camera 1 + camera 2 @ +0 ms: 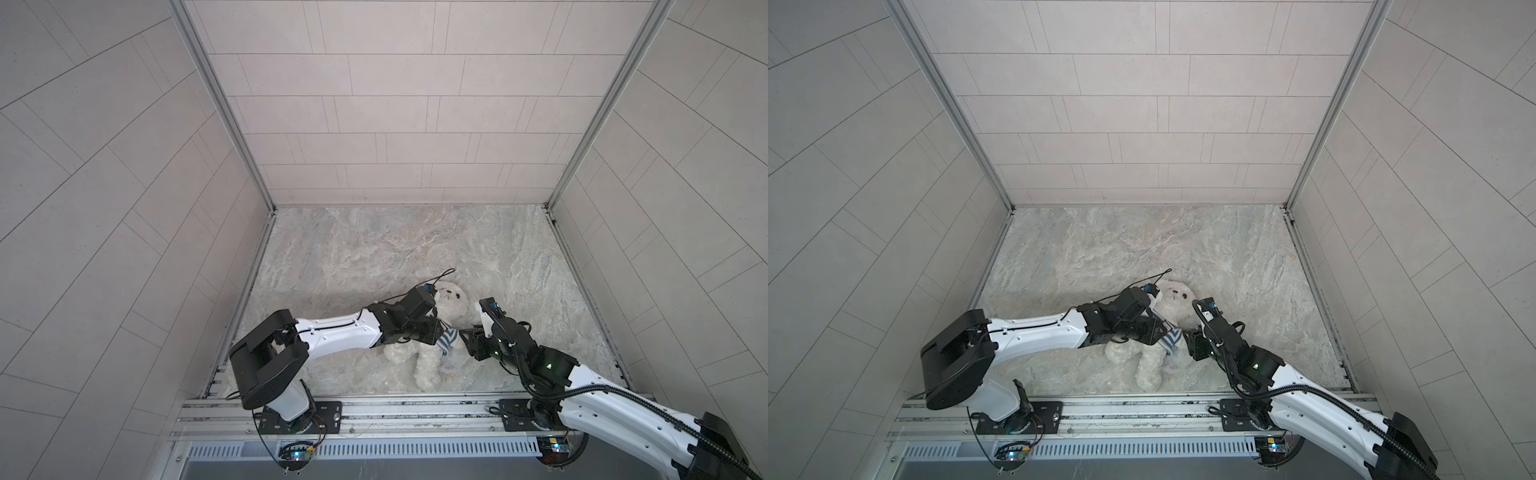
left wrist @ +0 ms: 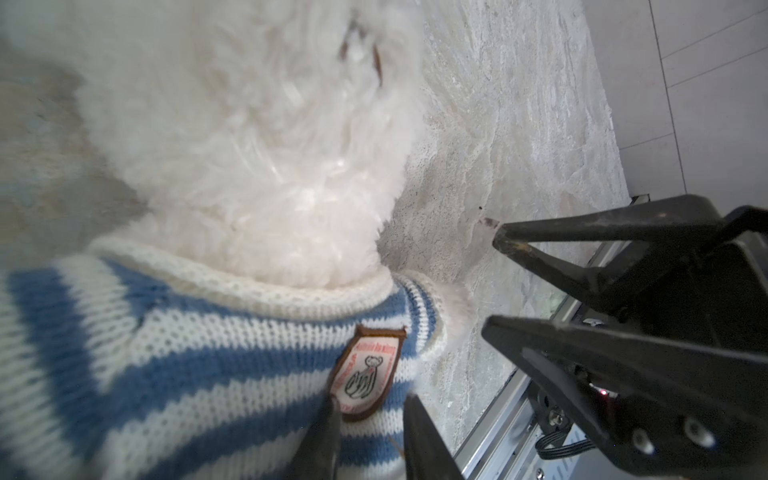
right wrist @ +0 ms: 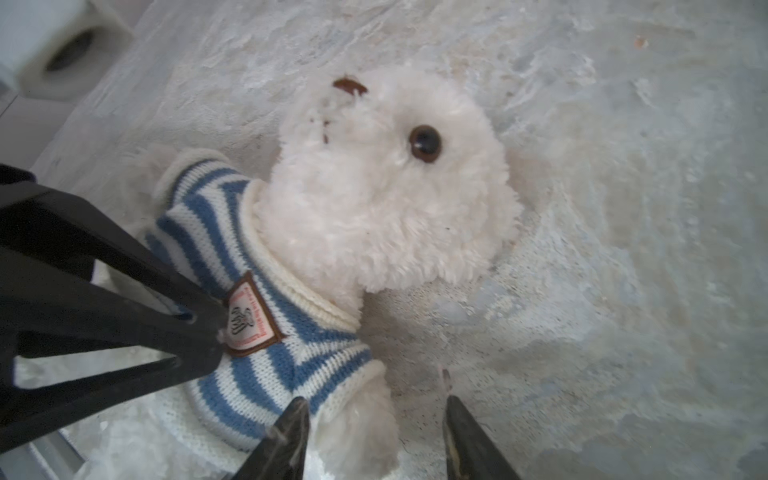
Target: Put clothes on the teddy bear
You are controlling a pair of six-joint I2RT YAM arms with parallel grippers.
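Note:
The white fluffy teddy bear (image 1: 453, 297) (image 1: 1177, 295) lies on its back on the marble table (image 1: 374, 249), head pointing away from the arms. A blue-and-white striped shirt (image 2: 187, 353) (image 3: 266, 374) sits over its neck, chest and both upper arms, badge (image 2: 365, 374) showing. My left gripper (image 2: 372, 411) (image 3: 220, 332) stands slightly open, its tips against the shirt just below the badge. My right gripper (image 3: 374, 401) (image 2: 492, 282) is open and straddles the bear's sleeved arm (image 3: 357, 419), one fingertip (image 3: 297, 411) touching the cuff.
Tiled walls (image 1: 124, 208) enclose the table on three sides. A metal rail (image 1: 415, 411) with both arm bases runs along the near edge, close to the bear's legs (image 1: 428, 374). A thin black cable (image 1: 440, 274) loops off the left wrist beside the bear's head.

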